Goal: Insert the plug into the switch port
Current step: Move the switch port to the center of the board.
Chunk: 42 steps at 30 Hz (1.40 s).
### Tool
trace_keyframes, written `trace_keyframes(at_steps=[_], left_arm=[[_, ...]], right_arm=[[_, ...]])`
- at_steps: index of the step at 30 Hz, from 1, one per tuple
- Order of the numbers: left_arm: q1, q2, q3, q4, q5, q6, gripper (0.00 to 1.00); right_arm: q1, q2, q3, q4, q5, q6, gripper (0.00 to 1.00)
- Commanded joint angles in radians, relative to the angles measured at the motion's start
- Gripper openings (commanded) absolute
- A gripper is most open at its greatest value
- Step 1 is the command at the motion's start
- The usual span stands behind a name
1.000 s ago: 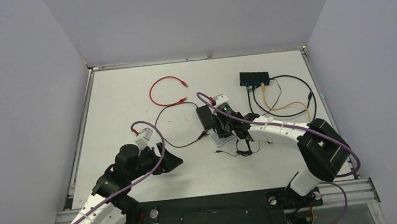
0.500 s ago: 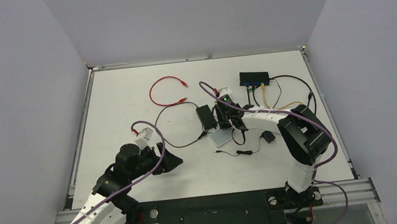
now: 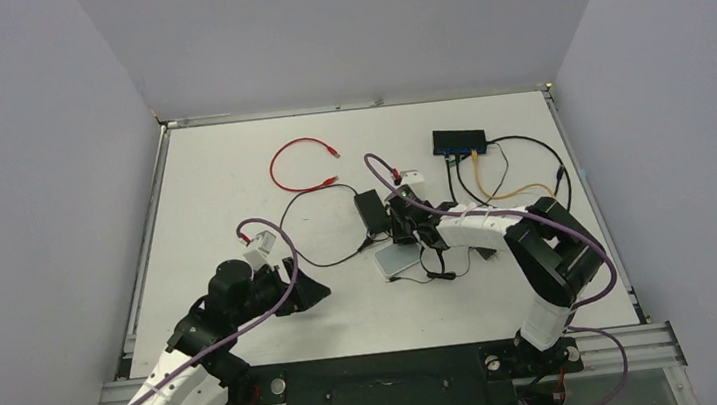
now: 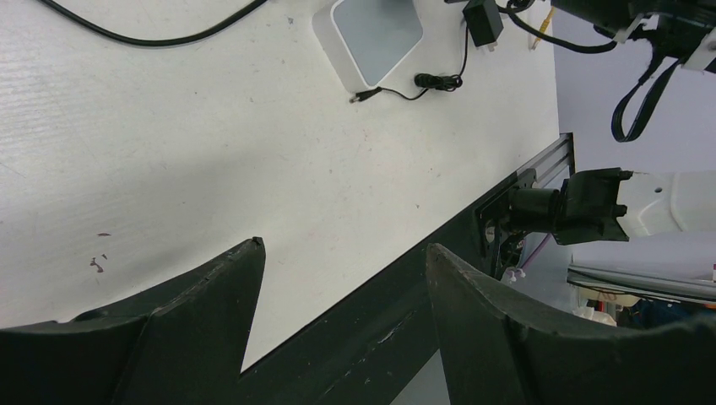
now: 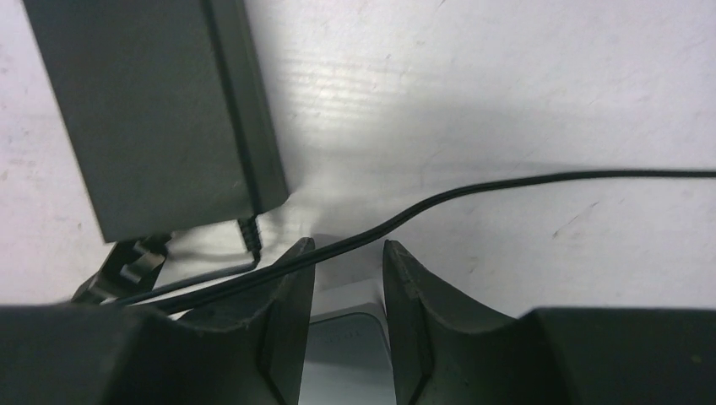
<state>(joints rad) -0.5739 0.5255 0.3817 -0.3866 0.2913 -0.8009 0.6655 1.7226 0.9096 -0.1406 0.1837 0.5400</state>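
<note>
The switch [image 3: 459, 140], a flat black box with a blue-trimmed face, sits at the back right with orange and black cables plugged into its ports. A red cable [image 3: 291, 167] with a plug at each end [image 3: 334, 152] lies loose at the back centre-left. My right gripper [image 3: 406, 230] is low between the black adapter brick [image 3: 372, 211] and the light grey pad [image 3: 397, 259]. In the right wrist view its jaws [image 5: 348, 249] stand a narrow gap apart over the pad's corner [image 5: 346, 346], holding nothing. My left gripper [image 3: 316, 292] is open and empty over the near table [image 4: 342, 253].
A thin black cable [image 5: 507, 186] crosses my right gripper's left finger, next to the adapter brick [image 5: 152, 110]. The left wrist view shows the pad [image 4: 376, 34], a small black wall plug [image 4: 483, 18] and a thin lead [image 4: 422, 83]. Black and orange cables loop at the right [image 3: 524, 185].
My right wrist has moved down beside the adapter brick, and its elbow has folded in. The grey pad has shifted and turned slightly. The left arm has not moved.
</note>
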Motion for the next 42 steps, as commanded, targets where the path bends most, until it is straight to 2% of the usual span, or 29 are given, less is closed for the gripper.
trace_keyframes(at_steps=[1, 8, 16, 20, 30, 42], left_arm=[[0.006, -0.022, -0.006, 0.042, 0.016, 0.002, 0.68], [0.006, -0.053, -0.015, 0.028, 0.022, -0.011, 0.68], [0.006, -0.075, -0.007, 0.014, 0.022, -0.023, 0.68], [0.006, -0.083, -0.003, 0.005, 0.02, -0.028, 0.68], [0.006, -0.082, 0.003, -0.008, 0.007, -0.034, 0.68], [0.006, -0.081, -0.04, -0.008, 0.049, -0.053, 0.68]], right_arm=[[0.068, -0.038, -0.032, -0.068, 0.055, 0.179, 0.33], [0.184, -0.08, -0.08, -0.045, 0.113, 0.378, 0.39], [0.29, -0.092, -0.105, 0.022, 0.138, 0.655, 0.39], [0.338, -0.085, -0.102, 0.059, 0.153, 0.723, 0.4], [0.434, -0.033, -0.018, 0.071, 0.159, 0.776, 0.41], [0.405, -0.25, -0.112, -0.049, 0.362, 0.635, 0.42]])
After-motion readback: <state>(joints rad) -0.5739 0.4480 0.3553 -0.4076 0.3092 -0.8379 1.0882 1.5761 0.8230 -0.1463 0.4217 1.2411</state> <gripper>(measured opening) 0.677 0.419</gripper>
